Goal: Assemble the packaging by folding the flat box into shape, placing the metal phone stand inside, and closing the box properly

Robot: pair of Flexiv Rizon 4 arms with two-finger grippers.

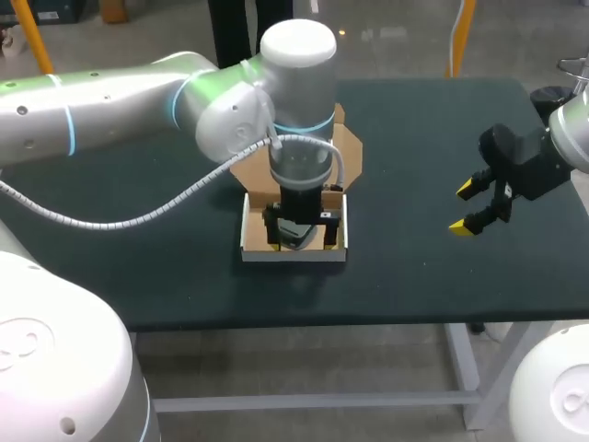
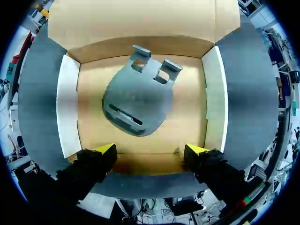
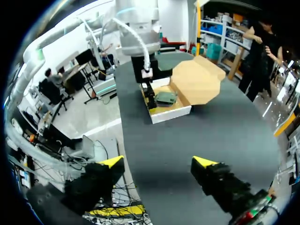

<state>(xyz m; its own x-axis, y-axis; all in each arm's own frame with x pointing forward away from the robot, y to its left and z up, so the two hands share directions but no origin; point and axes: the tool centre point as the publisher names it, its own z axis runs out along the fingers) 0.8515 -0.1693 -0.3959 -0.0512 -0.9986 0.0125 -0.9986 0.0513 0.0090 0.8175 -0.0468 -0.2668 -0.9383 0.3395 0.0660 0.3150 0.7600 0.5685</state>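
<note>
One folded box [image 1: 248,232] sits on the dark worktop [image 1: 414,129], with its one brown lid flap lying open behind it. Inside the box lies one grey metal phone stand [image 2: 138,101], resting on the box floor. The left gripper [image 2: 150,150] hangs directly over the box, its two fingers spread and holding nothing. The right gripper [image 1: 463,209] is well apart from the box on its right side, its two fingers also spread and empty.
</note>
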